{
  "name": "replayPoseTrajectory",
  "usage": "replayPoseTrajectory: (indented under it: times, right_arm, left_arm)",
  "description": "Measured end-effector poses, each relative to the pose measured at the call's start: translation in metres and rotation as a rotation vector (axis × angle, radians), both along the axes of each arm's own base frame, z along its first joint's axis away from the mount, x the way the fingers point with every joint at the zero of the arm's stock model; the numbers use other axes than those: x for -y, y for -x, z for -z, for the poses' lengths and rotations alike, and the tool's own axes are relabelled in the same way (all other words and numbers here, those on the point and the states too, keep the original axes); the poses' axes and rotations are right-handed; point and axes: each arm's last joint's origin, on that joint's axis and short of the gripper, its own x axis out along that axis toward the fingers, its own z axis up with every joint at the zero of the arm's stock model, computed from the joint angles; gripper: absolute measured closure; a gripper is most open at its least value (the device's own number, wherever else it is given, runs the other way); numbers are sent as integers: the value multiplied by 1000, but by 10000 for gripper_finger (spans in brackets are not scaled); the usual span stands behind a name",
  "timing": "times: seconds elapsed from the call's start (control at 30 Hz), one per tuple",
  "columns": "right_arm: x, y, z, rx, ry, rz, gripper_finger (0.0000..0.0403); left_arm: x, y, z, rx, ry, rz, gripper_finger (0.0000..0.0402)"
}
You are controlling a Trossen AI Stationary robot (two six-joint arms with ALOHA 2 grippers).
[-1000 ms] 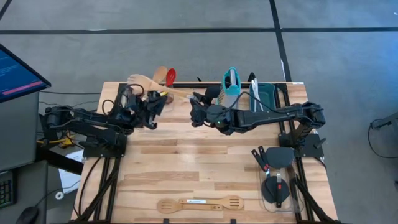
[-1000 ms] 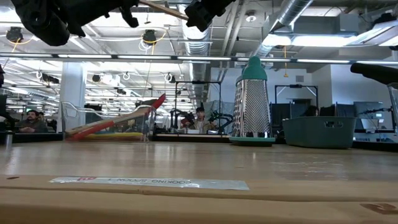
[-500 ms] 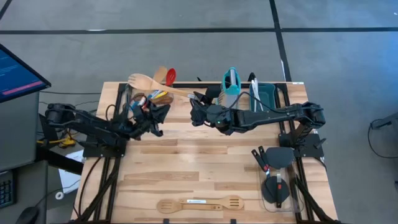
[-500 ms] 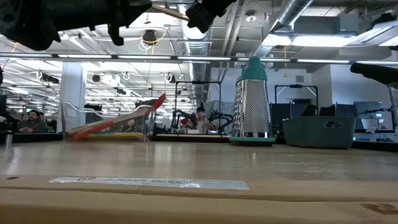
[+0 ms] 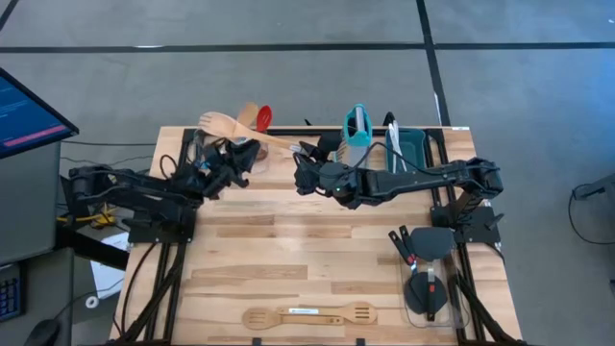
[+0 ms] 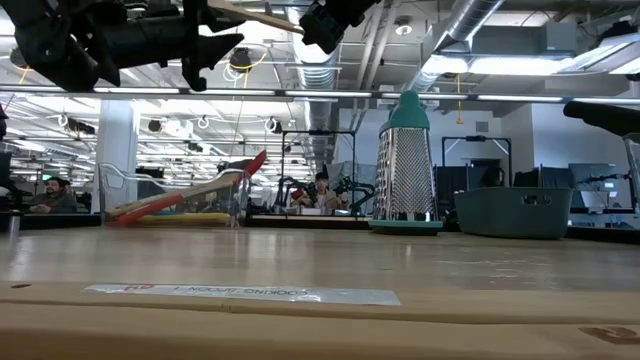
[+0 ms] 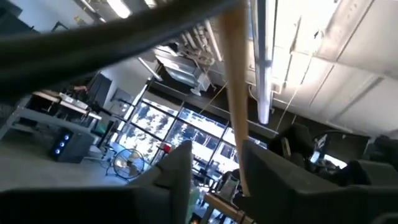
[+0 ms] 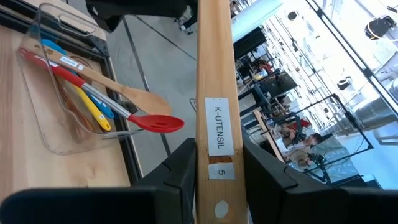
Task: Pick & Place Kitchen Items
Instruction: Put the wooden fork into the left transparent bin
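A wooden spoon (image 5: 248, 135) hangs in the air over the table's far left. Its bowl (image 5: 215, 123) is above a clear container (image 8: 62, 106) that holds red, blue, yellow and wooden utensils. My right gripper (image 5: 306, 165) is shut on the spoon's handle. My left gripper (image 5: 236, 156) is open and tipped upward. Its two fingers (image 7: 180, 168) are just short of the handle's middle (image 7: 235, 112). A teal box grater (image 5: 357, 135) stands upright at the far edge. My right gripper pinches the wooden spoon's handle near its free end (image 8: 214, 124), just past the white label, between its two fingers. The fingers come roughly level from the table's right and lie along the handle. The spoon is lifted clear, about level, with its bowl toward the far left. My left gripper has its open fingers beside the handle, not yet around it; whether a finger touches it I cannot tell.
A teal bin (image 5: 411, 146) sits at the far right beside the grater. A wooden spoon and a slotted spatula (image 5: 307, 314) lie at the near edge. Black spatulas (image 5: 423, 261) lie at the near right. Bare wood (image 5: 288, 240) fills the middle.
My left gripper has dipped toward the table's near edge, then swung back toward the far edge and tipped upward, ending beside the spoon's handle. My right gripper and the spoon have kept still.
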Motion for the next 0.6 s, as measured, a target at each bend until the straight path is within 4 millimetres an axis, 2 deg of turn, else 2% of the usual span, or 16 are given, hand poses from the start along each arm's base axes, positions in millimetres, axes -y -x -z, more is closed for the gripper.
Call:
replayPoseTrajectory:
  times: [0.17,0.3,0.43,0.6]
  right_arm:
    - [0,0,0,1,-1,-3,307]
    - [3,0,0,1,-3,-1,307]
    - [4,0,0,1,-3,1,307]
    - [6,0,0,6,-5,6,307]
  left_arm:
    - [-1,0,-1,9,-13,61,217]
    - [1,-1,-1,7,-32,98,187]
    - [0,-4,-10,34,-51,95,173]
    - [-1,-9,-24,42,-121,69,174]
